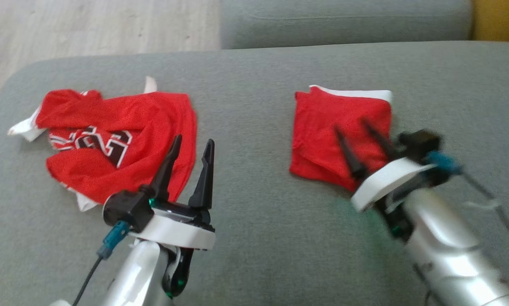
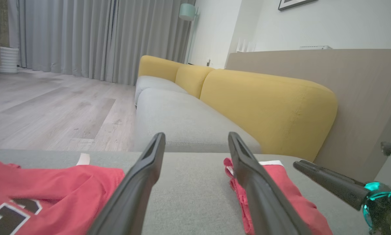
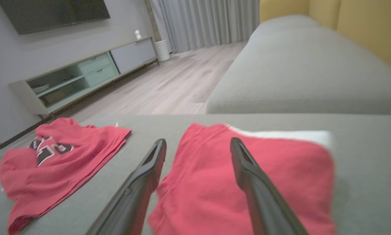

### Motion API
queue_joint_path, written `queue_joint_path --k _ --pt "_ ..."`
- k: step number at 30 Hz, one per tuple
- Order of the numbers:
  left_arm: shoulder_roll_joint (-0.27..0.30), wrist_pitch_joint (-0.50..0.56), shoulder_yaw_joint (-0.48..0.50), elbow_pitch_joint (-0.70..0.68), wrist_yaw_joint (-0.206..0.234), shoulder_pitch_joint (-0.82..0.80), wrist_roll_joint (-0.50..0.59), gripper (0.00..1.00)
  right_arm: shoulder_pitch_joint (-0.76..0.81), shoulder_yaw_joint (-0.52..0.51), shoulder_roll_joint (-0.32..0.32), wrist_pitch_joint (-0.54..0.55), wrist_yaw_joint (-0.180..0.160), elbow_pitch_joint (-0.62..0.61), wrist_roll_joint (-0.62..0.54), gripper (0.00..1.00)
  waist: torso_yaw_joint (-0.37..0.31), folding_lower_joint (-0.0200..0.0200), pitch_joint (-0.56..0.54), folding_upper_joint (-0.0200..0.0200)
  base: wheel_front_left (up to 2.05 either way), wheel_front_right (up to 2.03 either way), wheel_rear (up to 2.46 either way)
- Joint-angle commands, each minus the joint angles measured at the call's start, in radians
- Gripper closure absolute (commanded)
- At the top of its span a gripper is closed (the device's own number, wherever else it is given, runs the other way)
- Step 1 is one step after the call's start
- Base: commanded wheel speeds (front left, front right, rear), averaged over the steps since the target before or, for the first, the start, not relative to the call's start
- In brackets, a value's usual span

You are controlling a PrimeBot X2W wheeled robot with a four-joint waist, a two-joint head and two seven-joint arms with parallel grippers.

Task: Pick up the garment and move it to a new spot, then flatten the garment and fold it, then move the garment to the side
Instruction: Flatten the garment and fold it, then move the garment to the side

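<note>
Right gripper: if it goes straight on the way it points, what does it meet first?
Probably the folded red garment, which lies just beyond the open right gripper; height above it is unclear.

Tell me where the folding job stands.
Done: the folded garment lies neat on the right of the cushion. In hand: nothing; the right gripper, over it, and the left gripper are open, empty. Left: the jersey is crumpled, needing flattening, folding, moving aside.

We see a folded red garment with a white band along its far edge, lying flat on the right; a crumpled red jersey with black-and-white lettering lies well apart on the left
</note>
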Motion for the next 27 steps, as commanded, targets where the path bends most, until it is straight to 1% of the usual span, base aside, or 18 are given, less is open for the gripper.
queue_joint_path --k 1,3,6,9,12,15,18,22,27 --pt "0.006 -0.005 0.043 -0.042 0.003 -0.015 0.01 0.0 -0.018 -0.036 -0.017 -0.018 -0.001 -0.049 -0.034 0.0 -0.023 0.0 -0.005 0.0 0.0 0.0 0.0" --pt "0.006 -0.005 0.051 -0.055 0.003 -0.014 0.009 0.0 0.0 -0.137 -0.03 -0.02 -0.001 -0.11 -0.1 0.0 -0.041 0.0 -0.005 0.0 0.0 0.0 0.0" --pt "0.006 -0.005 0.06 -0.073 0.004 -0.01 0.01 0.0 0.073 -0.306 -0.012 -0.02 -0.001 -0.228 -0.206 0.0 -0.065 0.0 -0.003 0.0 0.0 0.0 0.0" --pt "0.006 -0.005 0.067 -0.083 0.005 -0.005 0.014 0.0 0.161 -0.447 0.036 -0.02 -0.001 -0.343 -0.317 0.0 -0.085 0.0 -0.001 0.0 0.0 0.0 0.0" --pt "0.006 -0.005 0.072 -0.09 0.005 0.001 0.017 0.0 0.242 -0.528 0.079 -0.02 -0.001 -0.439 -0.392 0.0 -0.099 0.0 0.001 0.0 0.0 0.0 0.0" --pt "0.006 -0.005 0.072 -0.092 0.004 0.007 0.022 0.0 0.305 -0.569 0.103 -0.02 -0.001 -0.501 -0.434 0.0 -0.107 0.0 0.003 0.0 0.0 0.0 0.0" --pt "0.006 -0.005 0.073 -0.09 0.004 0.011 0.031 0.0 0.34 -0.581 0.113 -0.021 -0.001 -0.526 -0.442 0.0 -0.112 0.0 0.008 0.0 0.0 0.0 0.0" --pt "0.006 -0.005 0.071 -0.087 0.003 0.007 0.033 0.0 0.351 -0.581 0.115 -0.021 -0.001 -0.536 -0.423 0.0 -0.107 0.0 0.017 0.0 0.0 0.0 0.0" --pt "0.006 -0.005 0.057 -0.09 0.002 -0.009 0.027 0.0 0.325 -0.578 0.115 -0.021 -0.001 -0.527 -0.427 0.0 -0.08 0.0 0.043 0.0 0.0 0.0 0.0"
